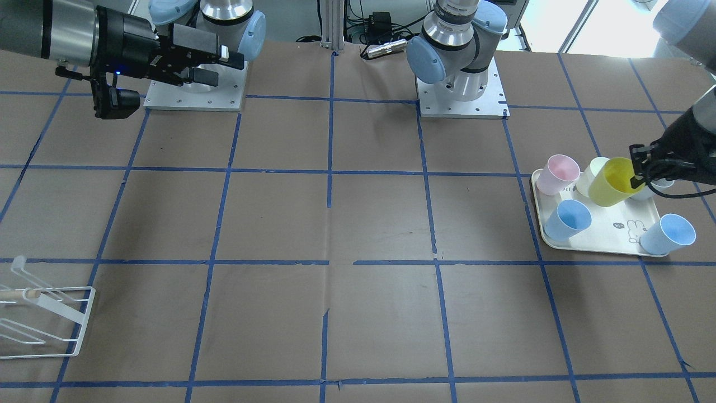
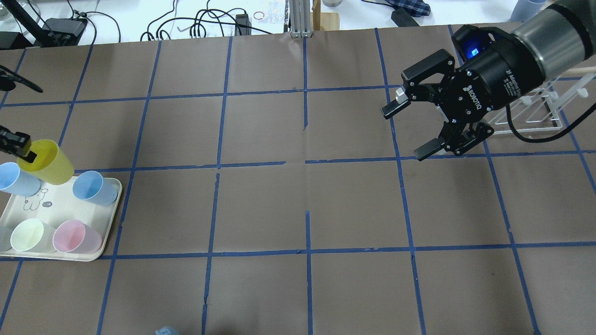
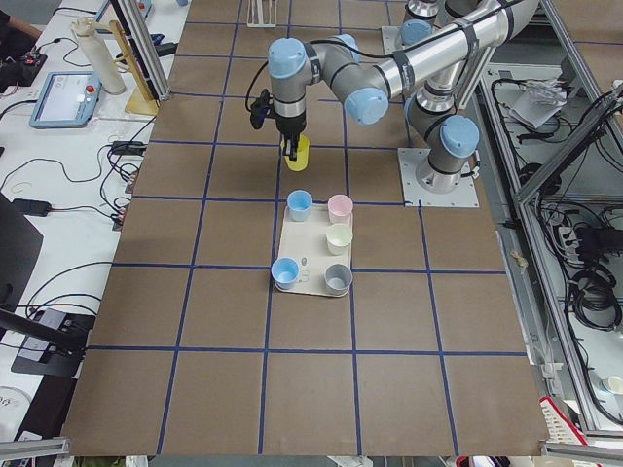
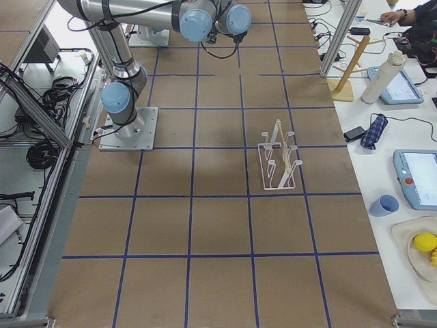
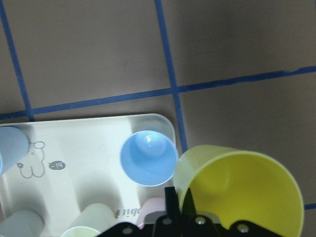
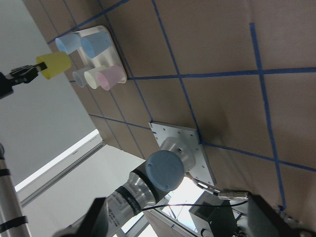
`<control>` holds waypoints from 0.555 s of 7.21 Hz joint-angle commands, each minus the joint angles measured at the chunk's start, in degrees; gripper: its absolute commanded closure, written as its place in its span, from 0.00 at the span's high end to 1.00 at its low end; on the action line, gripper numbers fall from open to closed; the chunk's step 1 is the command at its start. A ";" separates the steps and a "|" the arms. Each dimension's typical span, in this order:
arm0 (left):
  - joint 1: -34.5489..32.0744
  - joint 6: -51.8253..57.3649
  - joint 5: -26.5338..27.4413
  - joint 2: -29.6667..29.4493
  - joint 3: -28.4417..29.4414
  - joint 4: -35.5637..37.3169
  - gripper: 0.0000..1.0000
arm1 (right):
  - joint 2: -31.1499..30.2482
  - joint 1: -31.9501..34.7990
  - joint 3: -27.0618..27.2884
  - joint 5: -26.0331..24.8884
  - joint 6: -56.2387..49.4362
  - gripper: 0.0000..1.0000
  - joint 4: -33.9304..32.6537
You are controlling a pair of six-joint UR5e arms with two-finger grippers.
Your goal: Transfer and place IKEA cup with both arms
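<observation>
The IKEA cup [image 1: 614, 182], bright yellow-green, hangs tilted over the far edge of the white tray [image 1: 609, 230]. My left gripper [image 1: 639, 171] is shut on its rim. In the overhead view the cup [image 2: 46, 162] sits at the far left with the left gripper [image 2: 21, 150] on its rim. The left wrist view shows the cup [image 5: 242, 192] held above the tray's corner [image 5: 84, 143]. It also shows in the exterior left view [image 3: 296, 152] and the right wrist view [image 6: 54, 64]. My right gripper [image 2: 406, 130] is open and empty, high above the table; it also shows in the front view [image 1: 225, 68].
On the tray stand a pink cup [image 1: 559, 173], a pale cream cup [image 1: 592, 172] and two light blue cups [image 1: 568, 219] [image 1: 668, 234]; a grey cup [image 3: 337, 279] stands at one corner. A white wire rack [image 2: 535, 111] stands under the right arm.
</observation>
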 commanded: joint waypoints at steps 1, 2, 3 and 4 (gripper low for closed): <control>7.58 11.79 -1.78 -6.89 3.22 3.54 0.00 | 0.72 0.00 -0.03 -10.15 2.32 1.00 -5.06; 8.40 14.09 -3.28 -10.32 3.58 7.74 0.00 | 0.90 0.00 -0.03 -16.37 3.02 1.00 -7.86; 8.40 14.12 -3.47 -12.35 2.63 9.43 0.00 | 1.16 0.00 -0.03 -20.09 4.07 1.00 -11.45; 8.06 14.03 -6.25 -12.46 0.96 9.54 0.00 | 1.43 0.00 -0.30 -24.65 4.08 1.00 -14.53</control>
